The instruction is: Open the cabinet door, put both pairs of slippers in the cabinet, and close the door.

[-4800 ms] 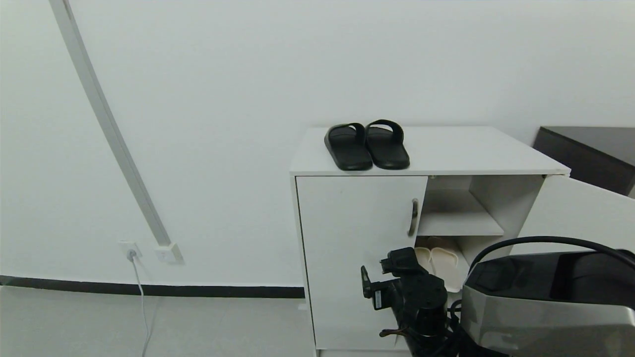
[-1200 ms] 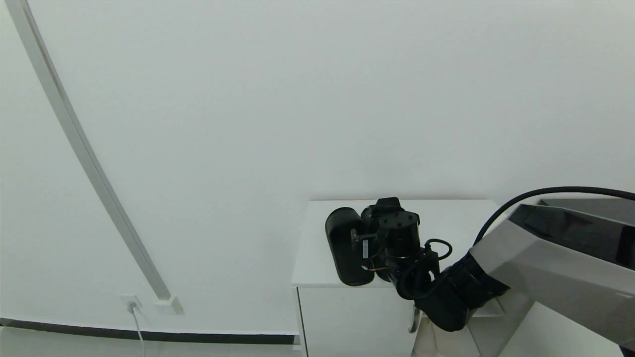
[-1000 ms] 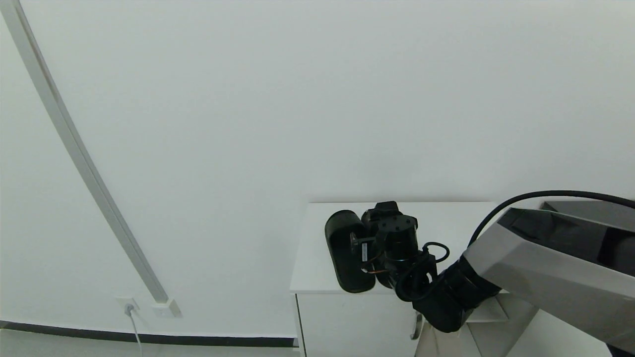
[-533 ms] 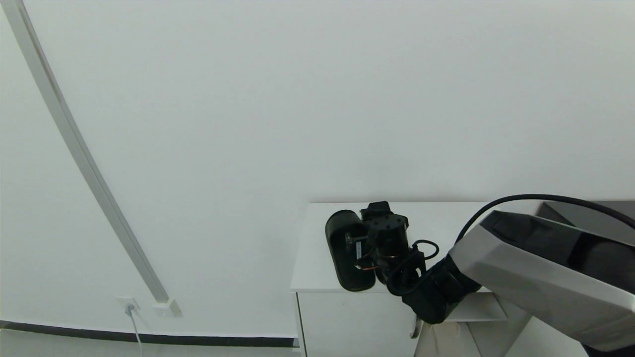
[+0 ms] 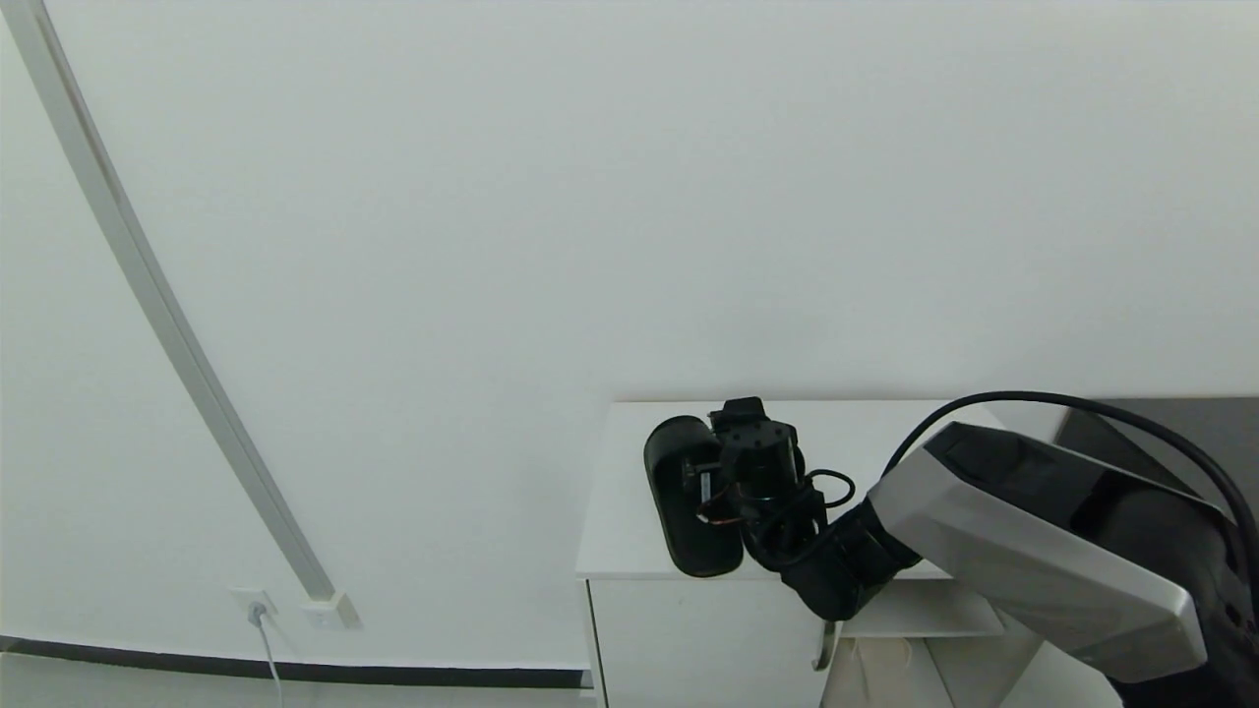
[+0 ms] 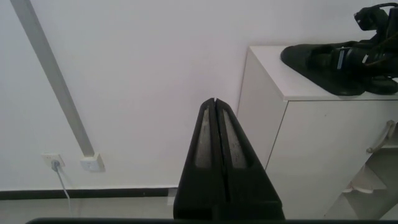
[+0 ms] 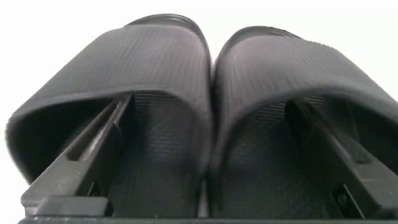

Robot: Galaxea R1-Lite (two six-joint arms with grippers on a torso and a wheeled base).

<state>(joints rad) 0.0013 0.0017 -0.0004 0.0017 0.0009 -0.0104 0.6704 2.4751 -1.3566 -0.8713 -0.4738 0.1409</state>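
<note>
My right gripper [image 7: 210,109] sat spread, a finger under each strap of the black slippers [image 7: 161,68] — light and bendy, I judged; pinching the touching strap sides looked safest.

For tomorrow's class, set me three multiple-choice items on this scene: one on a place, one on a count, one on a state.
1. Where do the black slippers lie?
A. on the floor
B. on the cabinet top
C. on a chair

2. How many black slippers are there?
A. one
B. two
C. four

3. How does the left claw stand?
A. wide open
B. shut on a slipper
C. shut, holding nothing

Answers:
1 B: the head view shows them on the white top.
2 B: the right wrist view shows two, side by side.
3 C: its fingers meet with nothing between them.
</note>
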